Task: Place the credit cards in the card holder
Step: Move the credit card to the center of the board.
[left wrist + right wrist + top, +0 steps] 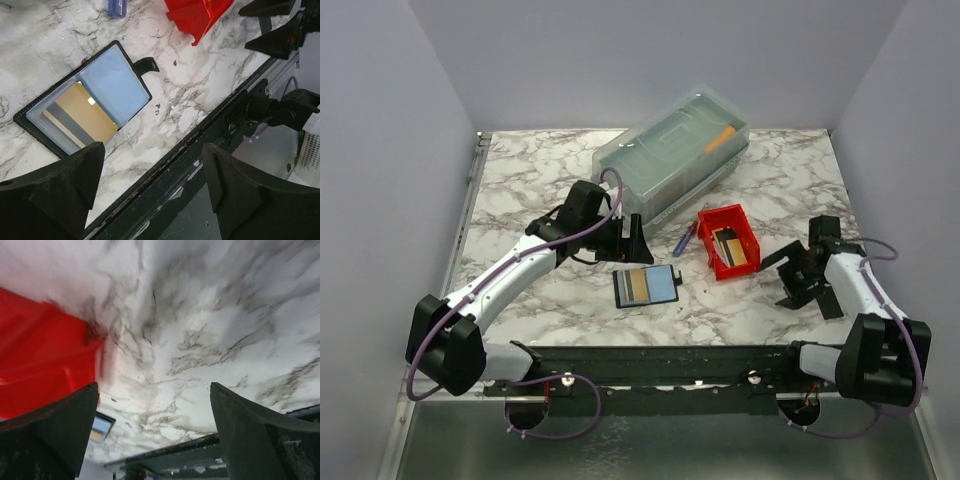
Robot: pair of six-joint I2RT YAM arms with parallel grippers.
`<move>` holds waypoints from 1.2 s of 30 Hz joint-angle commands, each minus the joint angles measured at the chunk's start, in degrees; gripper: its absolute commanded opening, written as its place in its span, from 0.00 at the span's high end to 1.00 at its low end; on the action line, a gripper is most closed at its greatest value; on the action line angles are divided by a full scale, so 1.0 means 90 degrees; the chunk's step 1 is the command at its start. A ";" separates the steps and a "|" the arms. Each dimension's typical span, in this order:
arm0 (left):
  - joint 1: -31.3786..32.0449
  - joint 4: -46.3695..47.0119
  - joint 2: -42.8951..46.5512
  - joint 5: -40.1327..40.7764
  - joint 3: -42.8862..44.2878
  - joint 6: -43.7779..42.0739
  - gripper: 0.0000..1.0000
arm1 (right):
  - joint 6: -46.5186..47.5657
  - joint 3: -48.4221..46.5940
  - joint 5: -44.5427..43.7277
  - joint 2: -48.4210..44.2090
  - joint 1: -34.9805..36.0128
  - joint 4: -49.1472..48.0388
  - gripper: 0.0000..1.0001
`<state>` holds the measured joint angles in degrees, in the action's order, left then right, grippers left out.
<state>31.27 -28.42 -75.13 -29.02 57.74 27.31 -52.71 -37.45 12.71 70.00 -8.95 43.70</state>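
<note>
Our left pincer (154,147) hangs released over the marble table (550,180), with nothing between its fingers. At its 6 o'clock in the top view, the card holder (646,286) lies flat and open, showing a tan card (82,112) and an empty pale-blue sleeve (114,82). At the holder's 2 o'clock, the red bin (708,243) has more cards (728,247) in it. At the bin's 4 o'clock, our right pincer (154,390) is also released and empty.
</note>
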 commanded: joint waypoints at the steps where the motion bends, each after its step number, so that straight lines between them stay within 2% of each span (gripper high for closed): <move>1: 0.0032 0.0044 -0.0051 -0.0246 0.0266 -0.0240 0.15 | 0.0120 -0.1093 -0.2300 0.0092 -0.0376 0.0763 0.01; 6: 0.0195 -0.0004 -0.0058 -0.0424 0.0356 -0.0349 0.15 | 0.0590 -0.1324 -0.2803 0.0474 -0.2019 0.0375 0.00; 10: 0.0480 -0.0007 -0.0069 -0.0347 0.0391 -0.0421 0.14 | 0.0505 -0.1362 -0.4033 0.0658 -0.2798 0.0485 0.00; 13: 0.0634 0.0015 -0.0120 -0.0304 0.0397 -0.0463 0.14 | 0.0652 -0.1218 -0.4148 0.0738 -0.3228 0.0308 0.01; 26: 0.0799 0.0038 -0.0004 -0.0258 0.0383 -0.0490 0.14 | 0.0129 -0.0604 -0.3122 0.1175 -0.3361 -0.0152 0.11; 31: 0.0797 0.0030 0.0008 -0.0293 0.0365 -0.0490 0.14 | 0.0001 -0.0256 -0.2743 0.1019 -0.3361 -0.0562 0.24; 35: 0.0794 0.0033 0.0008 -0.0340 0.0325 -0.0466 0.14 | 0.0033 -0.0037 -0.2732 0.1046 -0.3361 -0.0801 0.26; 36: 0.0794 0.0038 0.0008 -0.0325 0.0323 -0.0459 0.14 | 0.0032 0.0015 -0.2664 0.1088 -0.3361 -0.0824 0.29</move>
<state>38.26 -28.49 -76.20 -30.72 59.72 23.90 -51.64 -40.07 -13.10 78.96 -39.00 39.11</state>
